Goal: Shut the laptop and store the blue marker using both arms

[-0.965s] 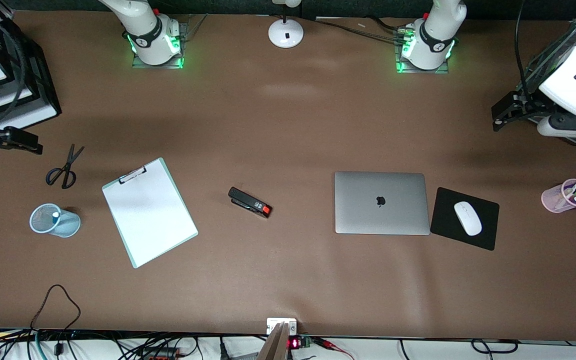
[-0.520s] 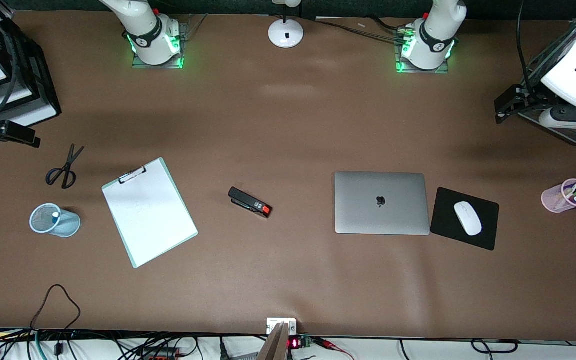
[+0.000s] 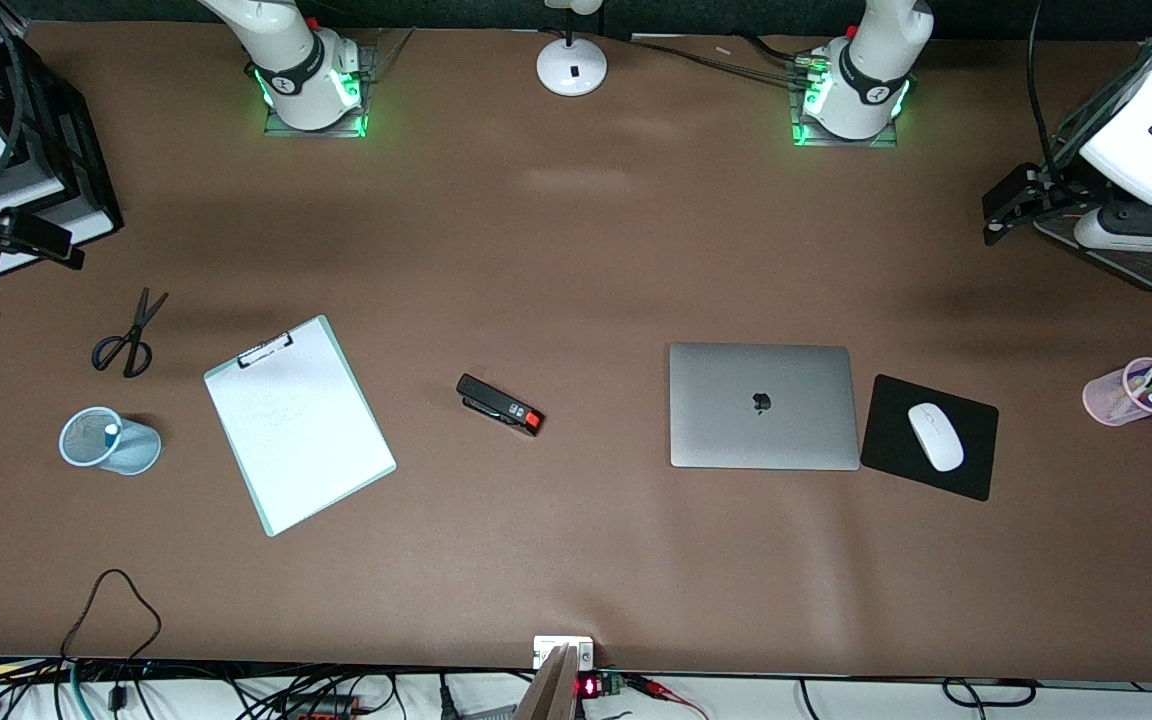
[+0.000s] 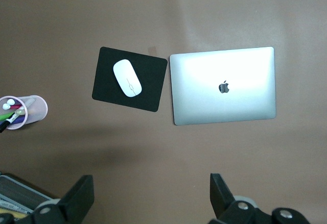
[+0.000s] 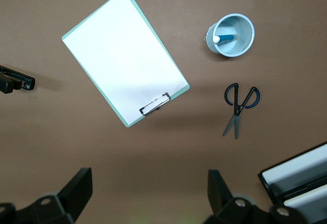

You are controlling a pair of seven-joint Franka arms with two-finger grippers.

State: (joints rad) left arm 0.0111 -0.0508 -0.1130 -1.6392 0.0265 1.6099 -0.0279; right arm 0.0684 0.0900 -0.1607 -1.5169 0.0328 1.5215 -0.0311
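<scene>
Silver laptop (image 3: pixel 763 405) lid shut; blue marker (image 5: pixel 228 38) seen in mesh cup (image 3: pixel 108 440).
Left hand (image 4: pixel 150 198), right hand (image 5: pixel 148 193) held wide, both well clear.

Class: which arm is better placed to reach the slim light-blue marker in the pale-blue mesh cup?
Right. The right gripper, open, hangs at the table end with the marker and cup; the left gripper hangs at the silver-grey laptop end.

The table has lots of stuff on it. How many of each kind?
Laptop: 1
Mouse: 1
Mouse pad: 1
Stapler: 1
Clipboard: 1
Scissors: 1
Cups: 2, blue cup, pink cup
Total: 8
</scene>
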